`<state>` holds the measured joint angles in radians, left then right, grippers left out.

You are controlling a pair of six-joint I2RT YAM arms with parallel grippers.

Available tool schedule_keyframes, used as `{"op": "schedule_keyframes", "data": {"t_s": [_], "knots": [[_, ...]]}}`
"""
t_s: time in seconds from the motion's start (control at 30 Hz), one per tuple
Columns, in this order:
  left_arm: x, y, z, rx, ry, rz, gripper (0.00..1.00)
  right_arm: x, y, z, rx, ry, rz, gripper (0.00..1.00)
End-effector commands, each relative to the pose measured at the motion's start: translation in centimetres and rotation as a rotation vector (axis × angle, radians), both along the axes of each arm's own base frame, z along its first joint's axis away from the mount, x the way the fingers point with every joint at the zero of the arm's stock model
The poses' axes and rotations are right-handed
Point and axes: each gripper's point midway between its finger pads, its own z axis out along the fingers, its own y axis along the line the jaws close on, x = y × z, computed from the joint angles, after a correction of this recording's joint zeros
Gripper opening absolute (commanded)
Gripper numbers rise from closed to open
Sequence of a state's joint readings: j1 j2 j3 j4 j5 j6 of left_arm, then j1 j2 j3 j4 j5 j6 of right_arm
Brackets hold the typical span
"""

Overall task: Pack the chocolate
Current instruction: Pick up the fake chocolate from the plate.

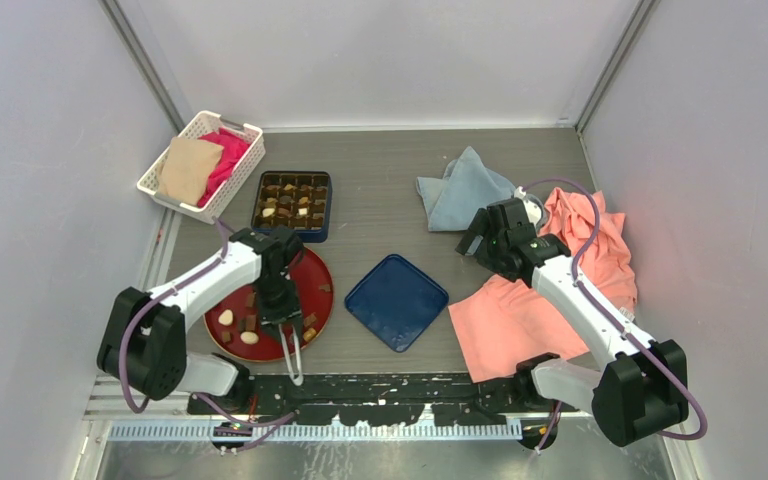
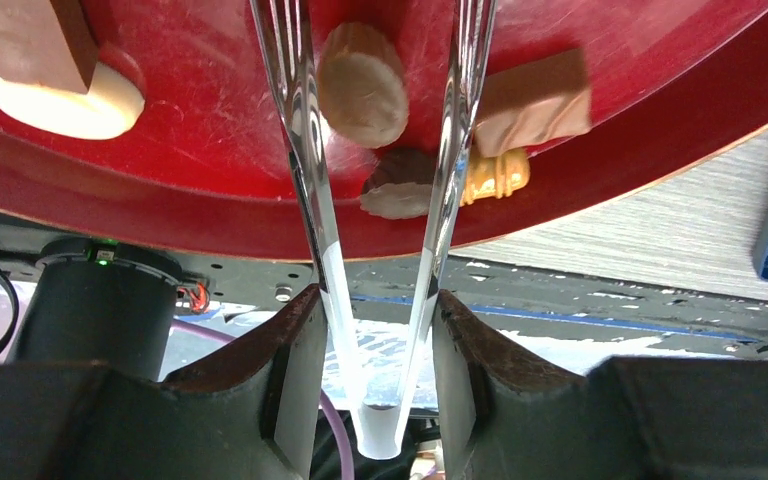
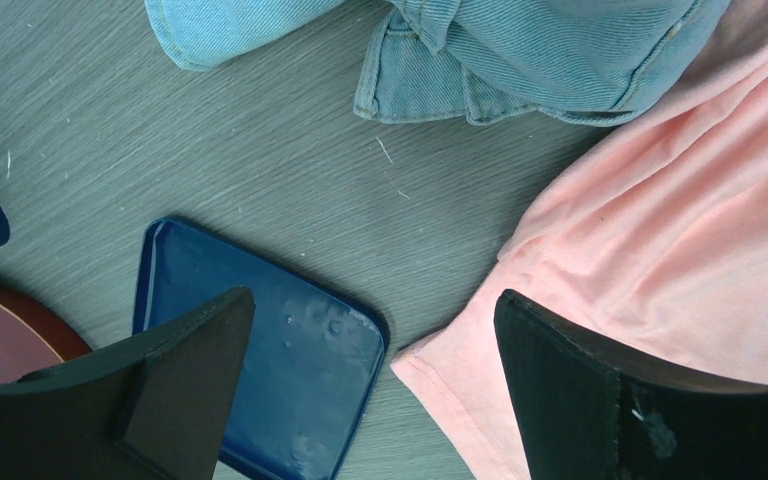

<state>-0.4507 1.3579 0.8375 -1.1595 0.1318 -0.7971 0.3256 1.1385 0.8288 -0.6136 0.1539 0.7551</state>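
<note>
Chocolate pieces lie on the round red plate [image 1: 316,270]: a cream oval [image 2: 60,100], a round tan piece [image 2: 363,85], a tan block [image 2: 535,100] and a brown-and-white one [image 2: 400,185]. More chocolate fills the dark compartment box [image 1: 292,204] behind the plate. My left gripper [image 1: 282,312] [image 2: 375,300] is shut on the metal tongs [image 1: 291,352] [image 2: 305,150], whose hinge end points at the near edge. The tips are out of view. The round tan piece shows between the tong arms. My right gripper [image 1: 475,238] [image 3: 370,380] hangs open and empty over the bare table by the blue denim cloth.
A white basket [image 1: 200,165] with tan and pink cloth stands at the back left. A blue denim cloth [image 1: 465,190] [image 3: 520,50] and a salmon shirt [image 1: 560,290] [image 3: 680,230] lie on the right. The black mounting rail [image 1: 380,390] runs along the near edge.
</note>
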Motion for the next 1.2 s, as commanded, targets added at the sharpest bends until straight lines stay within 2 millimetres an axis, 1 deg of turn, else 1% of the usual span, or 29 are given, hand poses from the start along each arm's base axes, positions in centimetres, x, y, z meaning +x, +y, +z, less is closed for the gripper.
{"op": "schedule_keyframes", "data": {"t_s": [0.0,0.17,0.53,0.77,0.97,1.03,1.17], "knots": [[1.8,-0.5,0.8,-0.001,-0.037,-0.033,0.42,0.7,0.4,1.2,0.011,-0.053,0.02,0.95],[2.7,-0.7,1.1,-0.002,-0.039,-0.048,0.42,0.7,0.2,1.4,0.005,-0.058,0.014,0.95],[2.5,-0.3,0.3,0.002,-0.007,-0.066,0.42,0.5,0.0,1.4,-0.003,-0.058,0.007,0.95],[2.9,0.0,0.2,0.0,0.014,-0.092,0.41,0.4,0.0,1.4,-0.003,-0.058,0.006,0.96],[3.2,-0.1,0.1,-0.01,0.028,-0.106,0.4,0.4,-0.2,1.5,-0.006,-0.063,0.001,0.95],[3.2,-0.2,0.1,-0.012,0.028,-0.107,0.38,0.4,-0.2,1.5,-0.005,-0.064,0.001,0.95],[3.2,-0.2,0.3,-0.014,0.024,-0.106,0.31,0.4,-0.1,1.5,-0.006,-0.063,0.004,0.95]]}}
